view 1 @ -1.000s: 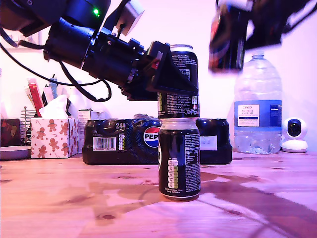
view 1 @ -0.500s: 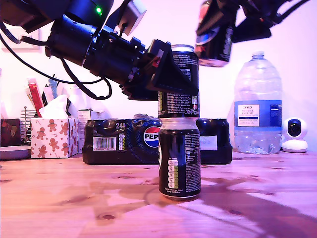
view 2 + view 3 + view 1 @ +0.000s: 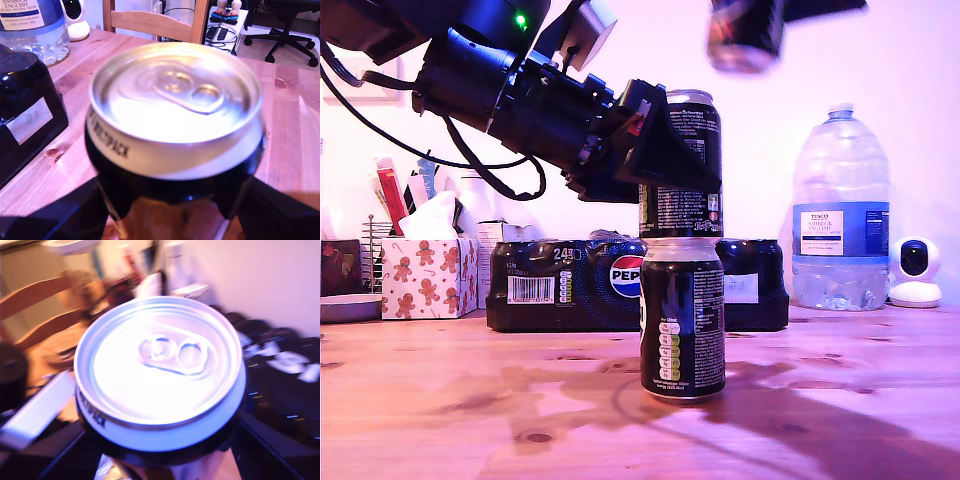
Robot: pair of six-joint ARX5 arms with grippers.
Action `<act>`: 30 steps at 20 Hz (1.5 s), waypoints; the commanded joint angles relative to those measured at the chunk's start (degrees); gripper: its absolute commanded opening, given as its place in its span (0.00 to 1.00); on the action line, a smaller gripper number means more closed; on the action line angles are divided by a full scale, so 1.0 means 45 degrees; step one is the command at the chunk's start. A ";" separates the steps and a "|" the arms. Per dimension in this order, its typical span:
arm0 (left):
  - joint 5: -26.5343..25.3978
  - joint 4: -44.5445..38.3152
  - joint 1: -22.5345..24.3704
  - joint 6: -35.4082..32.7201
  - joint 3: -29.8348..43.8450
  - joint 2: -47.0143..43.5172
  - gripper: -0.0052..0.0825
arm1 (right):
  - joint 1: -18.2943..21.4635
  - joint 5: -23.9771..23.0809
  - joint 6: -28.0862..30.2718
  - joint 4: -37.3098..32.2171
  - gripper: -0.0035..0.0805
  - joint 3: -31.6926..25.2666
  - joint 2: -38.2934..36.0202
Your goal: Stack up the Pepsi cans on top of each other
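One Pepsi can (image 3: 682,318) stands upright on the wooden table (image 3: 470,400) in the middle of the exterior view. A second can (image 3: 686,205) sits straight on top of it. My first gripper (image 3: 672,160), reaching in from the exterior view's left, is shut on that second can (image 3: 175,105). A third can (image 3: 747,35) hangs blurred at the top edge, above the stack and slightly to the exterior view's right. My second gripper (image 3: 160,460) is shut on this third can (image 3: 160,365), its dark fingers (image 3: 45,455) on either side.
A black shrink-wrapped Pepsi pack (image 3: 560,285) lies behind the stack. A large water bottle (image 3: 840,210) and a small white camera (image 3: 916,270) stand at the exterior view's right. A gingerbread tissue box (image 3: 428,275) and clutter sit at its left. A wooden chair (image 3: 155,22) stands beyond the table.
The third can, held by my second gripper, has moved up and toward the exterior view's left, closer to above the stack. My first arm and the two stacked cans have stayed put.
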State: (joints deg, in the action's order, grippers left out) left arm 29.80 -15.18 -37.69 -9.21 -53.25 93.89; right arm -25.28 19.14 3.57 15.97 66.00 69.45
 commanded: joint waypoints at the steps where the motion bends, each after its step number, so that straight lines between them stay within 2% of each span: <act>1: -0.0063 0.0165 -0.0029 -0.0063 0.0141 0.0204 0.53 | -0.0248 0.0146 -0.0121 -0.0418 0.52 0.0306 -0.0306; 11: -0.0063 0.0165 -0.0044 -0.0053 0.0136 0.0204 0.53 | -0.1224 0.0325 -0.0117 -0.0296 0.52 0.0306 -0.0073; 30: -0.0063 0.0165 -0.0044 -0.0058 0.0136 0.0204 0.53 | -0.1549 0.0165 0.0316 0.0151 0.49 0.0306 0.0510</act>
State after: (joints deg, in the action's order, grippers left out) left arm 29.76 -15.18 -37.74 -9.21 -53.25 93.89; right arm -31.62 19.81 4.60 18.65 66.00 72.18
